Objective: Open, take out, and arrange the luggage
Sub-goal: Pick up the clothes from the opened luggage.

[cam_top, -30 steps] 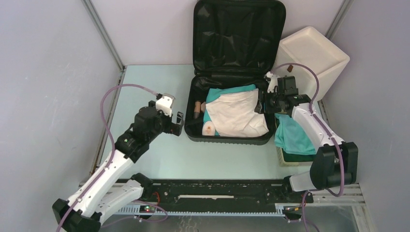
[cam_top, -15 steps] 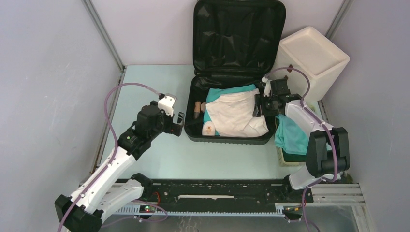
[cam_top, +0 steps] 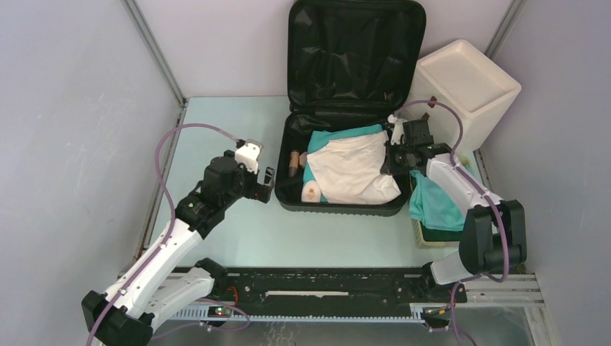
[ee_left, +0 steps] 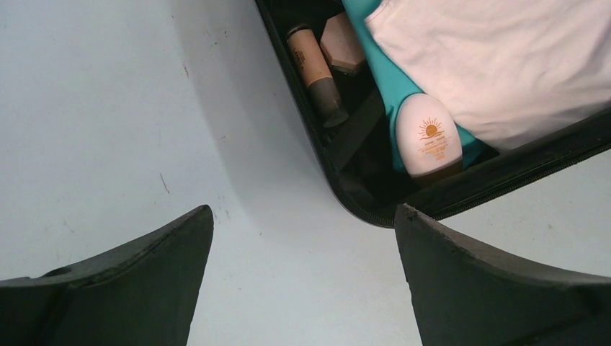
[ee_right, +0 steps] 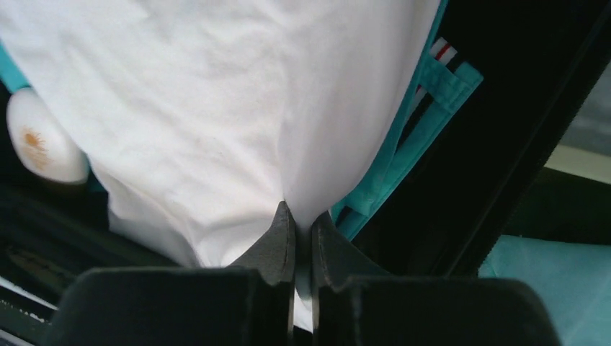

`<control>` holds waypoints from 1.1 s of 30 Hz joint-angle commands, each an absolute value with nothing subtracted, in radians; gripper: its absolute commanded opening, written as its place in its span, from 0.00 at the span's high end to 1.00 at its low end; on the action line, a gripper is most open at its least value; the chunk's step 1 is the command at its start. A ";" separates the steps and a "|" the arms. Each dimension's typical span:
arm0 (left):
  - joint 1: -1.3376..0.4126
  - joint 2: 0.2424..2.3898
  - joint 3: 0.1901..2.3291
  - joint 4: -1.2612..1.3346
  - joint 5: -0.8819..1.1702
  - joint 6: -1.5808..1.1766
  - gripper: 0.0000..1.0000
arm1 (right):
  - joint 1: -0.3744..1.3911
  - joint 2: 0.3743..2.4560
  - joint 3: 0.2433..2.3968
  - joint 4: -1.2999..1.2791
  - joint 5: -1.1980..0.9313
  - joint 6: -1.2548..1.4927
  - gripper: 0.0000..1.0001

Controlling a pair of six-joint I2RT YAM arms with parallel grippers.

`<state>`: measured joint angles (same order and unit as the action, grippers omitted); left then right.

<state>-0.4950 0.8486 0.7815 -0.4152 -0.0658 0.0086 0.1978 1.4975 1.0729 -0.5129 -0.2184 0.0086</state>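
Note:
The black luggage point(cam_top: 356, 43) lies open at the back of the table, lid upright. Inside it a white garment point(cam_top: 353, 170) lies over a teal one point(cam_top: 344, 135), beside a white sunscreen bottle point(cam_top: 310, 192) and brown cosmetic tubes point(cam_top: 294, 163). My right gripper point(ee_right: 302, 216) is shut on a fold of the white garment point(ee_right: 216, 108) at the case's right side. The left gripper point(ee_left: 302, 216) hangs open over the bare table just off the case's front left corner point(ee_left: 360, 209), with nothing between its fingers.
A white box point(cam_top: 465, 83) stands to the right of the case. Teal cloth point(cam_top: 434, 203) lies draped over a basket at the right edge, under my right arm. Grey walls close in on both sides.
My right gripper moved down a little in the case and has closed on the white garment, pinching up a fold. The left arm has barely moved.

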 commanded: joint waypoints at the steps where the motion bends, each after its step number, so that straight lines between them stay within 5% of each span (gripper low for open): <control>1: -0.488 0.845 0.787 -0.394 -0.045 0.028 0.00 | 0.180 1.401 1.075 -0.484 -0.258 0.002 0.96; 7: -0.486 0.850 0.787 -0.394 -0.038 0.029 0.00 | 0.163 1.398 1.143 -0.517 -0.302 -0.025 0.98; 24: -0.483 0.849 0.788 -0.394 -0.026 0.028 0.00 | 0.160 1.494 1.173 -0.582 -0.246 -0.108 0.49; 27: -0.483 0.846 0.787 -0.394 -0.023 0.029 0.00 | 0.161 1.505 1.173 -0.590 -0.253 -0.112 0.49; 33: -0.482 0.844 0.787 -0.394 -0.017 0.029 0.00 | 0.161 1.512 1.173 -0.597 -0.236 -0.100 0.66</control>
